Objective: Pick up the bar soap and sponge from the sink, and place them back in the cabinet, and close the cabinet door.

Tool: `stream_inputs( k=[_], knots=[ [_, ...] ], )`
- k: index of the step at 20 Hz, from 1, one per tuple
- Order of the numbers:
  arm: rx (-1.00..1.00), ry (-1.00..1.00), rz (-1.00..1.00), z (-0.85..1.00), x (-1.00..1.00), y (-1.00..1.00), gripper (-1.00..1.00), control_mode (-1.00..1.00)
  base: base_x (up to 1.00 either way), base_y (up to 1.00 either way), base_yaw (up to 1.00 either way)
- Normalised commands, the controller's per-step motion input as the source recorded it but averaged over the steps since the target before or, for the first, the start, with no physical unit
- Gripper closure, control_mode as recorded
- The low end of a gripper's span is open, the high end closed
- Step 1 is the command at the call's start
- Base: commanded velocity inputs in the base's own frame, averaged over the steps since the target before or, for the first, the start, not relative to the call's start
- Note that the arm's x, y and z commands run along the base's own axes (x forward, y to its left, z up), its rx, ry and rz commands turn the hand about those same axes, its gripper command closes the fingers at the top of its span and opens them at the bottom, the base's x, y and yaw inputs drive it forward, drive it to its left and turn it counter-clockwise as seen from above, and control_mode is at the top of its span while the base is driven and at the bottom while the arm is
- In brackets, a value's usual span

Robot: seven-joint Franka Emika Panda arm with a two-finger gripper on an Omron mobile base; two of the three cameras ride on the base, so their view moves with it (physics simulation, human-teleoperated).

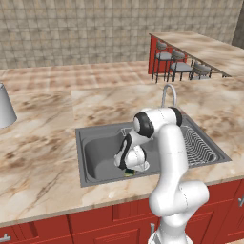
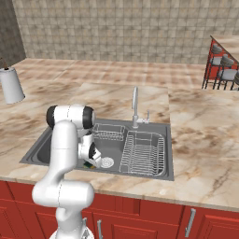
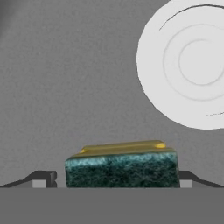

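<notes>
Arm: the white arm bent forward and down from the front edge of the table [image 1: 43, 143], its hand lowered into the sink [image 1: 102, 157].
End effector: the end effector [image 3: 118, 181] sat low over the basin floor with the sponge [image 3: 122, 168] between its two dark tips; the tips stood just at either side of the pad, and they were not yet clamped on it, with a small gap at the left tip in the hand view.
Sponge: dark green face toward the hand camera, yellow face behind it; from the base views it showed as a small green and yellow patch under the hand, at the near side of the basin [image 1: 129, 172] [image 2: 89, 165].
Drain: the round white drain [image 3: 197, 65] lay on the grey basin floor near the sponge but apart from it; in the right base view it sat just right of the hand [image 2: 107, 162].
Sink: a grey steel basin [image 2: 46, 149] let into the marbled table, with a wire rack [image 2: 144, 151] filling its right part and a smaller wire basket [image 2: 108, 131] toward the back.
Tap: a chrome tap [image 2: 135, 106] stood at the back rim of the sink, behind the racks.
Surroundings: a grey cylinder-like object [image 2: 11, 85] stood on the table far to the left; bar stools [image 1: 178, 64] stood by a red-sided island beyond.
</notes>
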Motion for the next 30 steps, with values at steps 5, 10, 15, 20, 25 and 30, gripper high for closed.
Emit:
stream_inputs(
  k=[5, 10, 15, 20, 25, 30],
  knots=[
    [0.00, 0.00, 0.00, -0.14, 0.02, 0.00, 1.00, -1.00, 0.00, 0.00, 0.00],
    [0.00, 0.00, 0.00, -0.05, 0.06, 0.00, 1.00, -1.00, 0.00, 0.00, 0.00],
    [0.00, 0.03, 0.00, 0.00, 0.08, 0.00, 1.00, -1.00, 0.00, 0.00, 0.00],
    [0.00, 0.01, 0.00, 0.25, 0.00, 0.00, 1.00, -1.00, 0.00, 0.00, 0.00],
    [-0.02, -0.02, 0.00, 0.46, 0.00, 0.00, 1.00, -1.00, 0.00, 0.00, 0.00],
    [-0.03, 0.00, 0.00, 0.50, -0.02, 0.00, 1.00, -1.00, 0.00, 0.00, 0.00]
  ],
)
